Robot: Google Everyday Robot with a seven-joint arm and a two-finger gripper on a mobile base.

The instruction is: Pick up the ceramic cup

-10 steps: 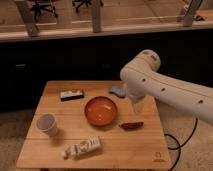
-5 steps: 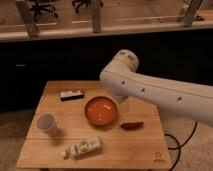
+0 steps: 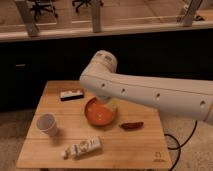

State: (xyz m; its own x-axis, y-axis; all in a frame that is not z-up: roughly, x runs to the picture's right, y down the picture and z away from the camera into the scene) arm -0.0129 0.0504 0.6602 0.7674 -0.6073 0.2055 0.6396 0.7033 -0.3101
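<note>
**Ceramic cup (image 3: 46, 124) at left, my gripper (image 3: 110, 104) over orange bowl (image 3: 97, 117)**

Ceramic cup: small, white, smooth, tapered to a narrow base. It stands upright near the left edge of the wooden table (image 3: 140, 150), untouched. The orange bowl is round, glossy and well right of it. Gripper hangs under my white arm; wide or narrow, cannot tell.

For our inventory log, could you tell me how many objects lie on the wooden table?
5: ceramic cup left, orange bowl centre under the gripper, dark packet back left, white tube front, brown item right of bowl; the arm may hide more.
</note>
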